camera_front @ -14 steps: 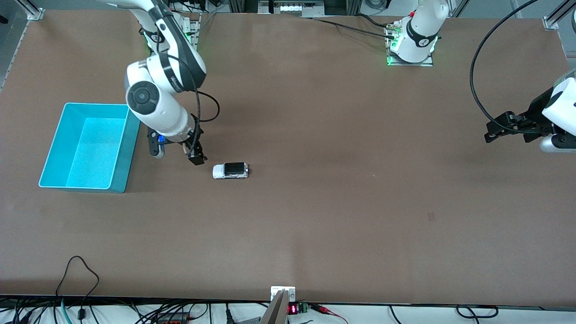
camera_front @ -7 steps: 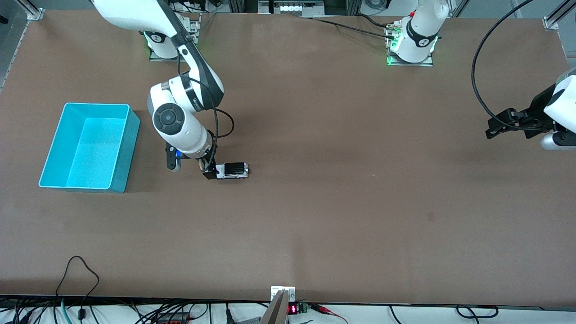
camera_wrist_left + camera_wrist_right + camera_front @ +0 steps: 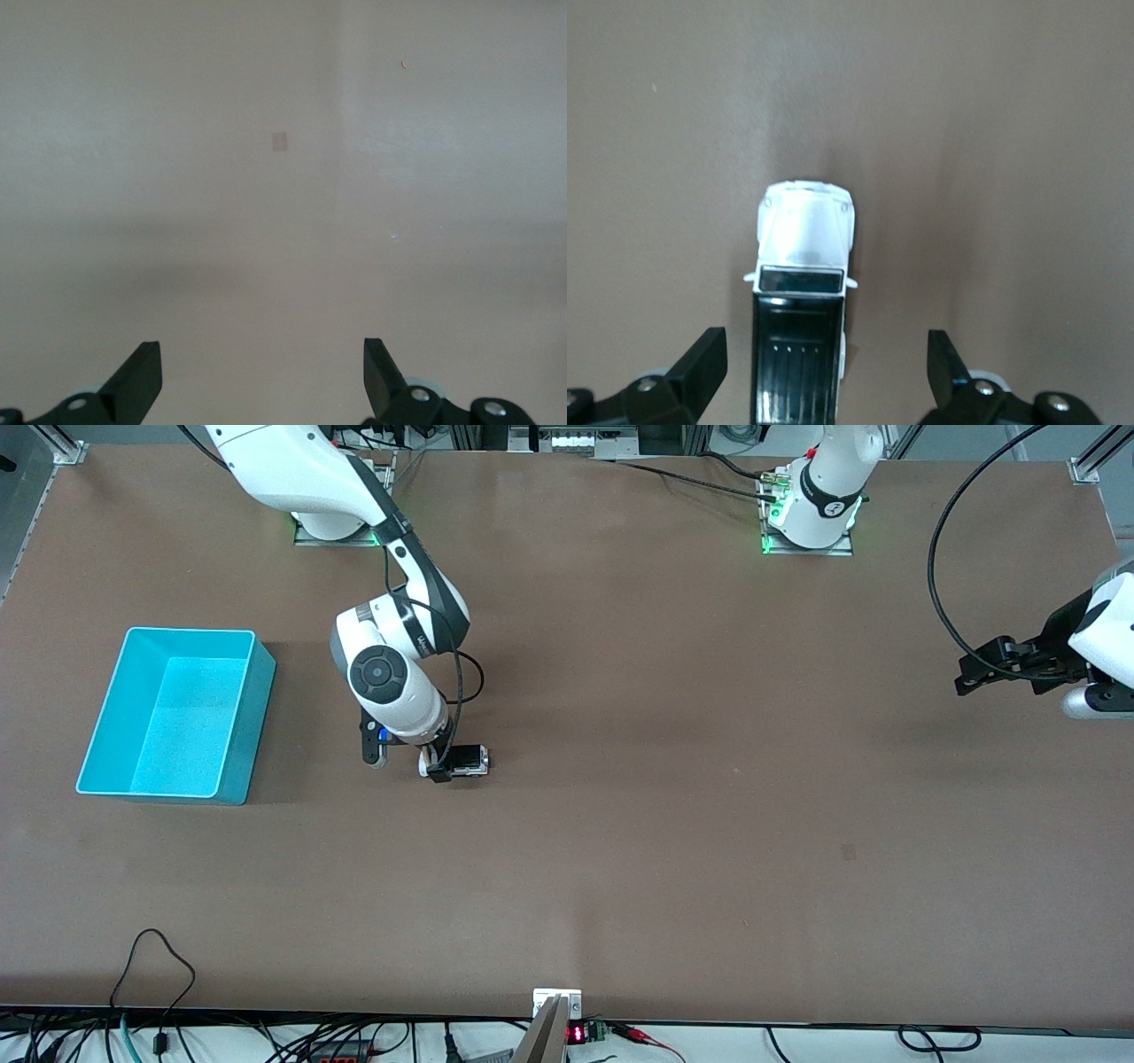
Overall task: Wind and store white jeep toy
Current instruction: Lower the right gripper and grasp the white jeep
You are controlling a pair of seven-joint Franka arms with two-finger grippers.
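My right pincer [image 3: 824,367], spread, straddles the white jeep toy [image 3: 802,301]; its long axis runs along the surface [image 3: 673,806], hood toward the turquoise bin [image 3: 244,717].
My left pincer [image 3: 261,381] waits spread.

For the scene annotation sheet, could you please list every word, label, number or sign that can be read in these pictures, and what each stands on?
No text can be read for certain.
Right arm's wrist: printed lettering, too small to read.
Small display at the table's camera edge: red digits, too blurred to read.
White jeep toy: no lettering visible.
Turquoise bin: no label visible.
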